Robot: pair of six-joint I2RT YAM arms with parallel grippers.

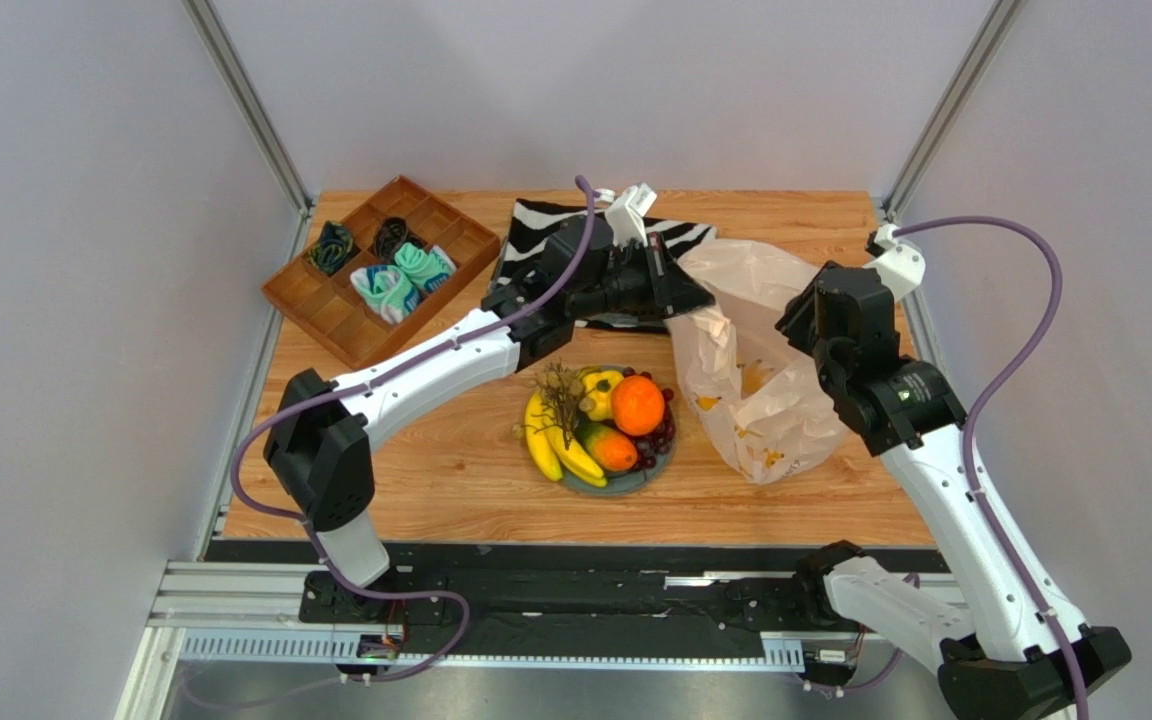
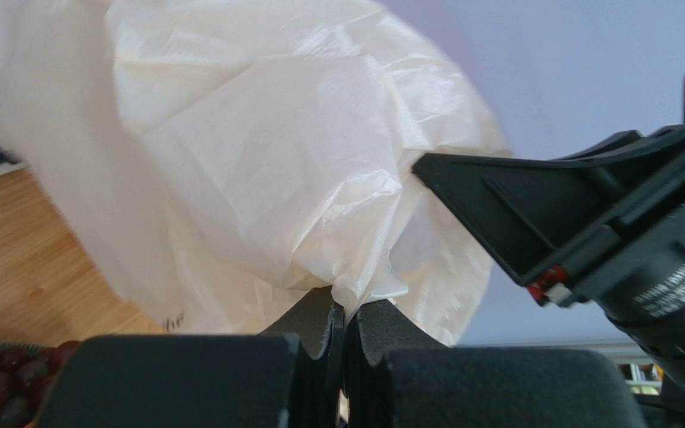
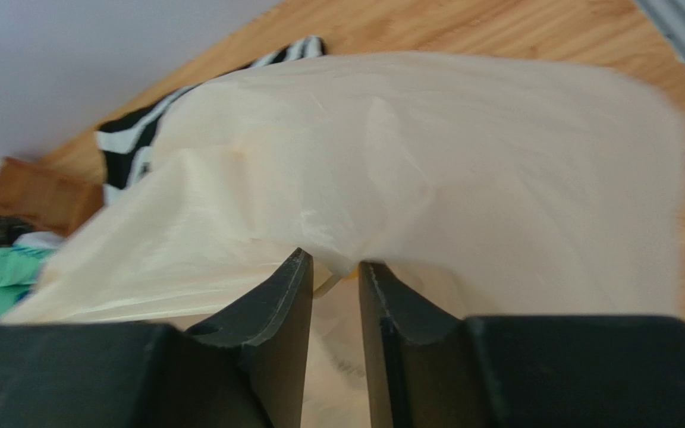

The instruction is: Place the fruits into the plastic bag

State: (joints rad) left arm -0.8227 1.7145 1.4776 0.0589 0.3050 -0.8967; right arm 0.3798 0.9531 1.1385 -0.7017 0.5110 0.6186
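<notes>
The plastic bag [image 1: 755,368] stands crumpled at the right of the table, its top lifted. My left gripper [image 1: 699,297] is shut on a fold of the bag's upper edge; in the left wrist view the jaws [image 2: 346,312] pinch the thin film [image 2: 257,160]. My right gripper [image 1: 796,323] is at the bag's opposite top edge. In the right wrist view its jaws [image 3: 335,267] stand slightly apart, open, with the bag's edge [image 3: 426,169] lying across the tips. The fruits lie on a grey plate [image 1: 624,483]: bananas [image 1: 549,443], an orange [image 1: 638,405], a small yellow fruit [image 1: 597,395], an orange-green fruit [image 1: 614,450] and grapes [image 1: 659,440].
A wooden compartment tray [image 1: 330,308] with small coloured items sits at the back left. A zebra-striped cloth [image 1: 537,228] lies behind the left gripper. The plate is just left of the bag. Frame posts stand at both back corners.
</notes>
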